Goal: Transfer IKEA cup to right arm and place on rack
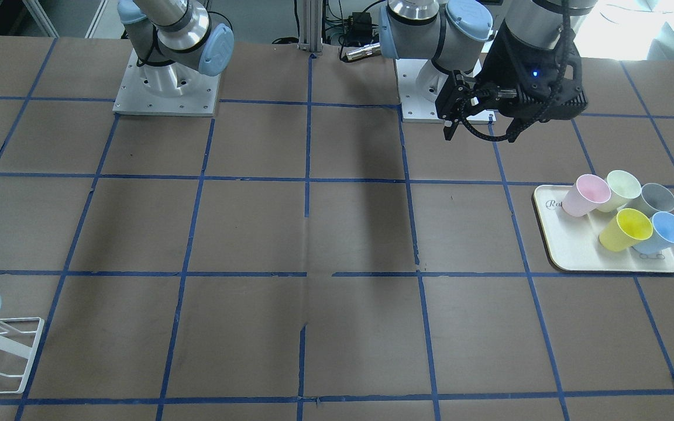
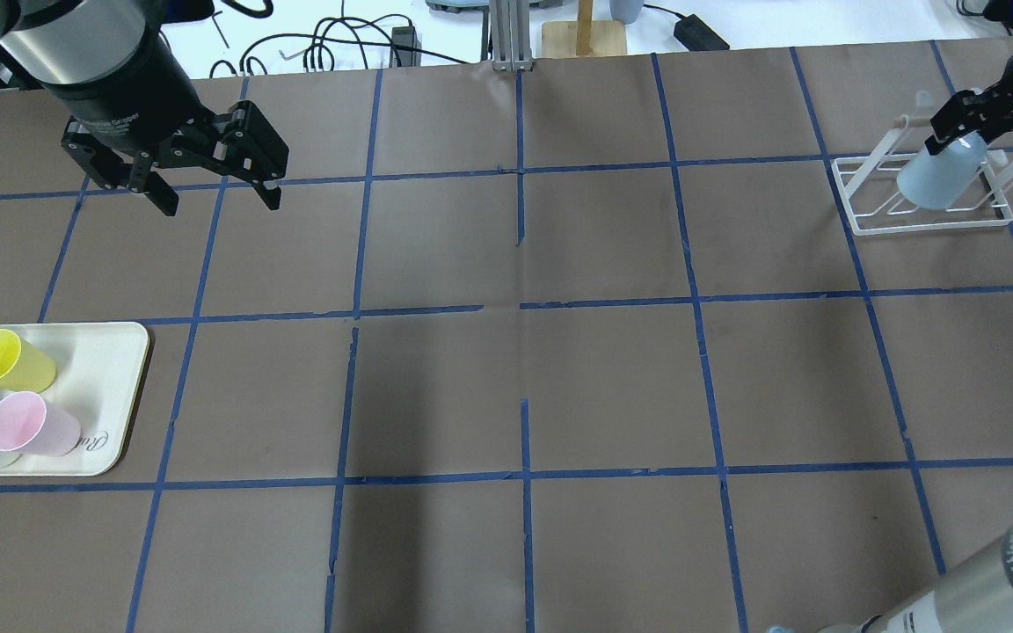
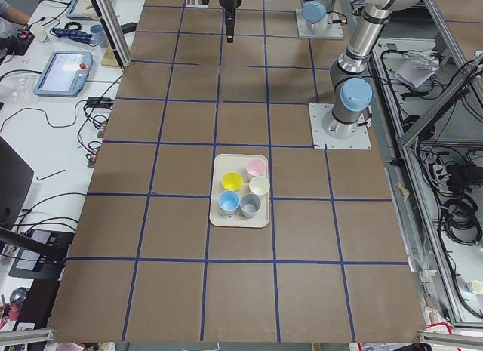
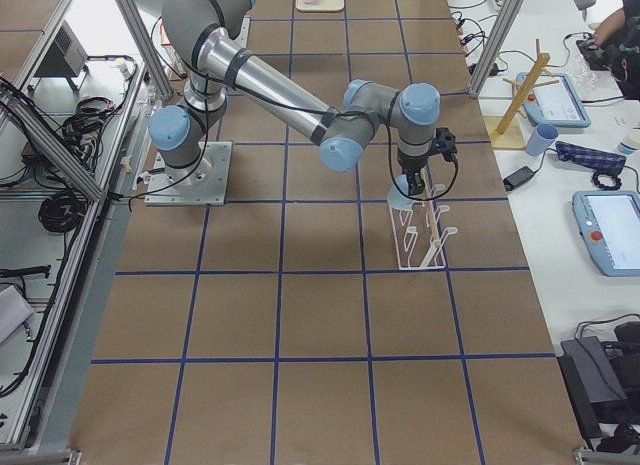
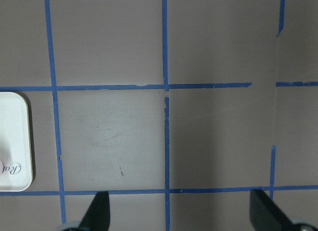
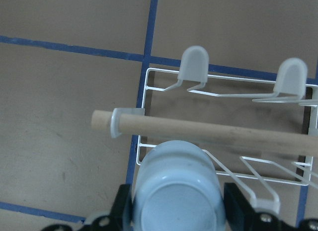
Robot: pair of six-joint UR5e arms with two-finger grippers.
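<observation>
Six cups: one IKEA cup (image 2: 942, 180), one blue cup (image 1: 669, 228), one pink cup (image 1: 587, 195), one yellow cup (image 1: 626, 229), one green cup (image 1: 622, 186), one grey cup (image 1: 657, 197). One tray (image 1: 571, 245), one rack (image 6: 208, 133)

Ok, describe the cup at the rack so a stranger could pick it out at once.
Find the white wire rack at the table's far right in the overhead view. The IKEA cup is the pale blue tumbler tilted over it, in the right hand. Its blue lookalike sits on the cream tray at the opposite end.
</observation>
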